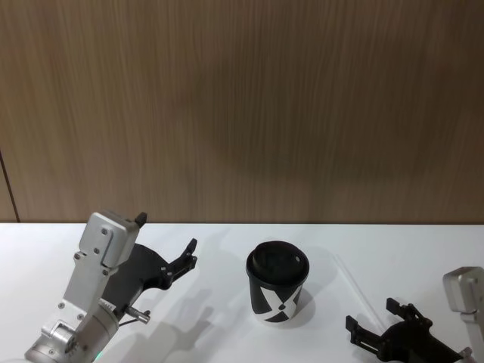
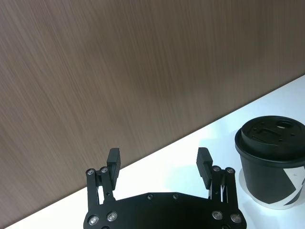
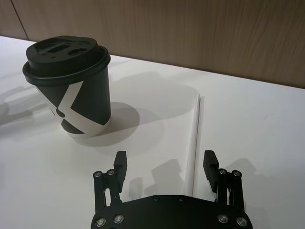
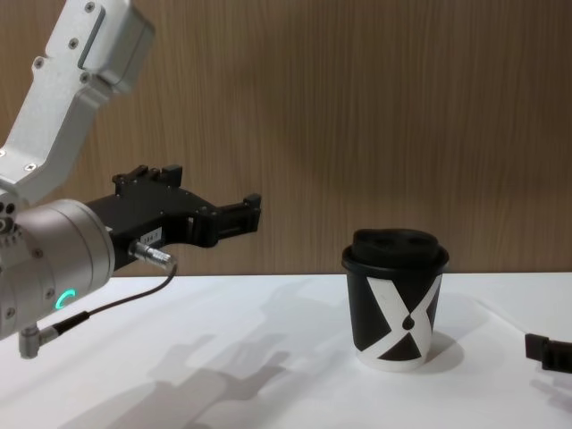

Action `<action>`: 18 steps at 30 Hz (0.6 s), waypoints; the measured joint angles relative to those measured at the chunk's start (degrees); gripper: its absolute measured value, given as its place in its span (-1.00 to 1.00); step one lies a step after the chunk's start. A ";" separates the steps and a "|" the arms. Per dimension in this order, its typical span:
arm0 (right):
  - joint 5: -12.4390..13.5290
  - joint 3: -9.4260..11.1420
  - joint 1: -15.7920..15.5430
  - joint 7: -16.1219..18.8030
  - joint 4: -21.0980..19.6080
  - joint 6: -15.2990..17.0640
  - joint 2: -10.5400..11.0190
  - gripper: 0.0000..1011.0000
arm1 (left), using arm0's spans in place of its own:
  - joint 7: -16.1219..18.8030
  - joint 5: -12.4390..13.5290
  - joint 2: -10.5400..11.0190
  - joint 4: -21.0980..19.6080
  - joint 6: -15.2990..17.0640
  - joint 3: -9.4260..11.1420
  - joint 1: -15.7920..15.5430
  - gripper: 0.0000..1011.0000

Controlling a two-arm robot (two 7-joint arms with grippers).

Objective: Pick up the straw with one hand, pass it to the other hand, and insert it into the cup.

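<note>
While you had both arms low in head view, your left tool point(image 1: 168, 233) sat at lower left, raised off surface point(image 1: 423, 257), fingers spread wide, gripping nothing. Your right tool point(image 3: 165, 160) sat at lower right, likewise wide apart, empty. Straw point(image 3: 194, 138) lay flat on surface between cup point(image 1: 278, 283) and right tool, touching neither. Cup stood upright at lower centre, lid on.

Left gripper point(image 2: 158, 158): matt black, two blocky fingers on linkage bars, silver screws point(image 2: 112, 217) at the pivots. Wrist point(image 4: 54, 264): fat silver cylinder with a glowing green ring point(image 4: 61, 298) and a thin dark cable point(image 4: 107, 305) on a metal plug. Angular silver link point(image 4: 76, 71) above. Right gripper point(image 3: 165, 160): same black build.
</note>
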 joint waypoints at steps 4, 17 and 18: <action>-0.06 -0.06 0.16 0.15 0.44 -0.19 0.00 0.98 | 0.00 0.00 0.00 0.00 0.00 0.00 0.00 0.99; 0.29 -0.26 0.65 0.35 1.64 -0.28 -0.20 0.98 | 0.00 0.00 0.00 0.00 0.00 0.00 0.00 0.98; 0.36 -0.29 0.67 0.38 1.67 -0.21 -0.20 0.98 | 0.00 0.00 0.00 0.00 0.00 0.00 0.00 0.98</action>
